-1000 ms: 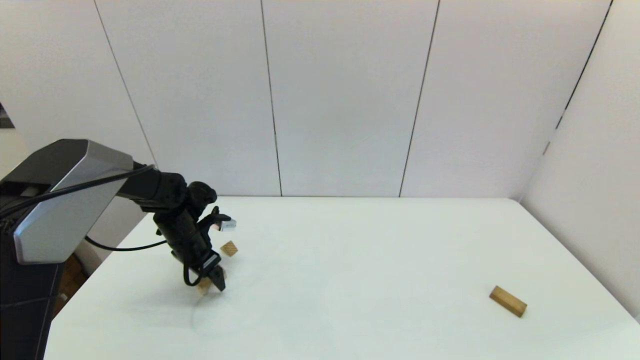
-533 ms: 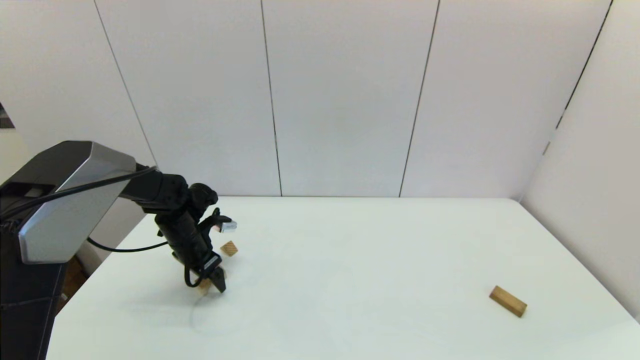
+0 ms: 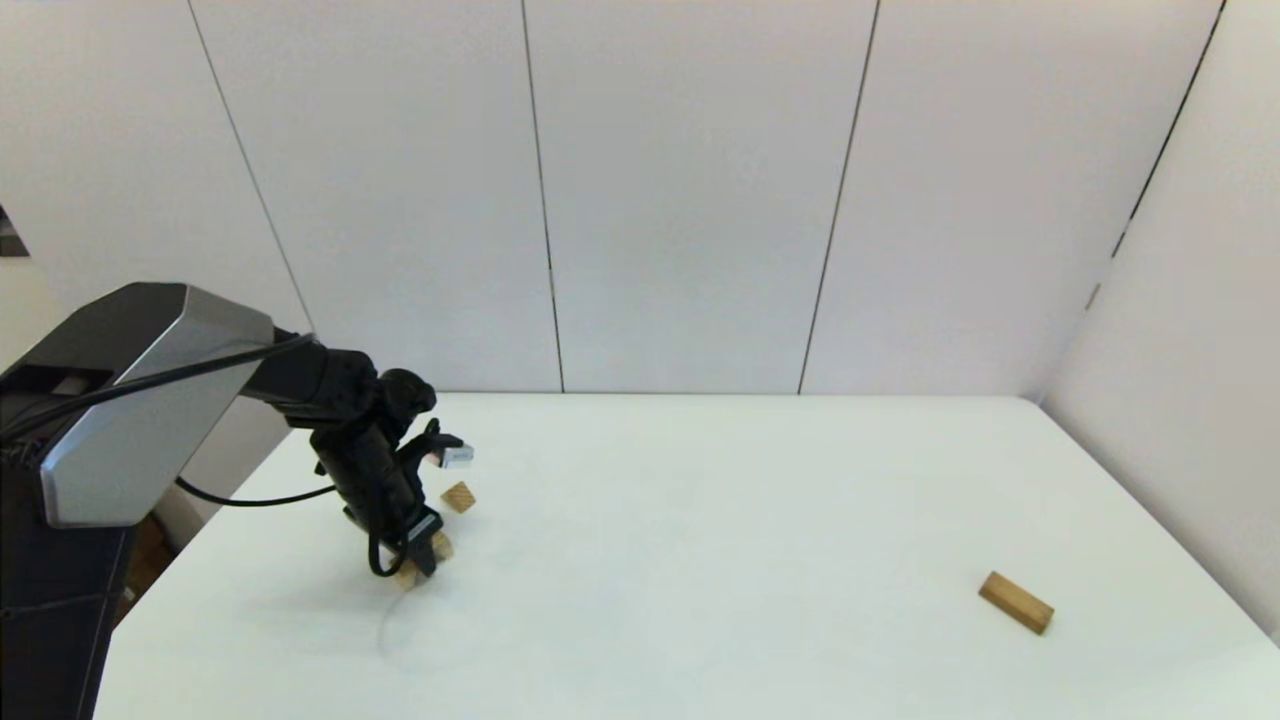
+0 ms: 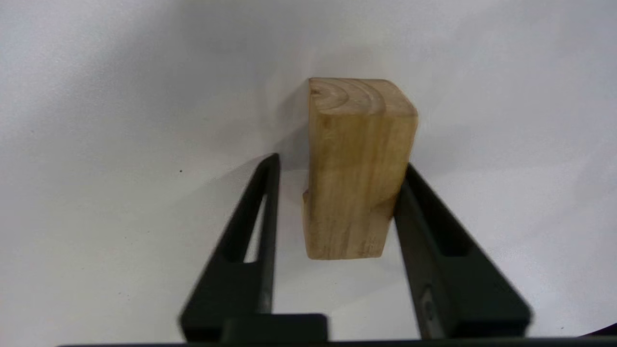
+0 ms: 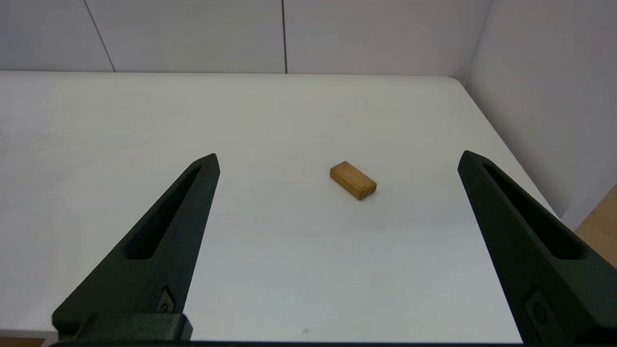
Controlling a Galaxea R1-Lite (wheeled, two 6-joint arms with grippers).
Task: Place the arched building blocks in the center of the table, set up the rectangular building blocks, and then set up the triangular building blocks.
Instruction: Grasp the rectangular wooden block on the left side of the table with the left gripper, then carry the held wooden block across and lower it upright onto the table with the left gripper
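Note:
The arched block (image 4: 356, 168) lies on the table (image 3: 700, 480) at the left, partly hidden by the arm in the head view (image 3: 441, 547). My left gripper (image 4: 341, 161) straddles it, closing: one finger (image 4: 414, 202) touches the block's side and the other finger (image 4: 265, 202) stands a small gap away. The triangular block (image 3: 458, 496) sits just behind the gripper (image 3: 420, 558). The rectangular block (image 3: 1016, 602) lies flat at the right front. In the right wrist view my right gripper (image 5: 340, 155) hangs open well short of the rectangular block (image 5: 353, 180).
White wall panels close off the table's far and right sides. The left arm's grey link (image 3: 130, 400) and its cable (image 3: 250, 497) hang over the table's left edge.
The left gripper's fingers have narrowed around the arched block, and the wrist has shifted slightly. The blocks have not moved.

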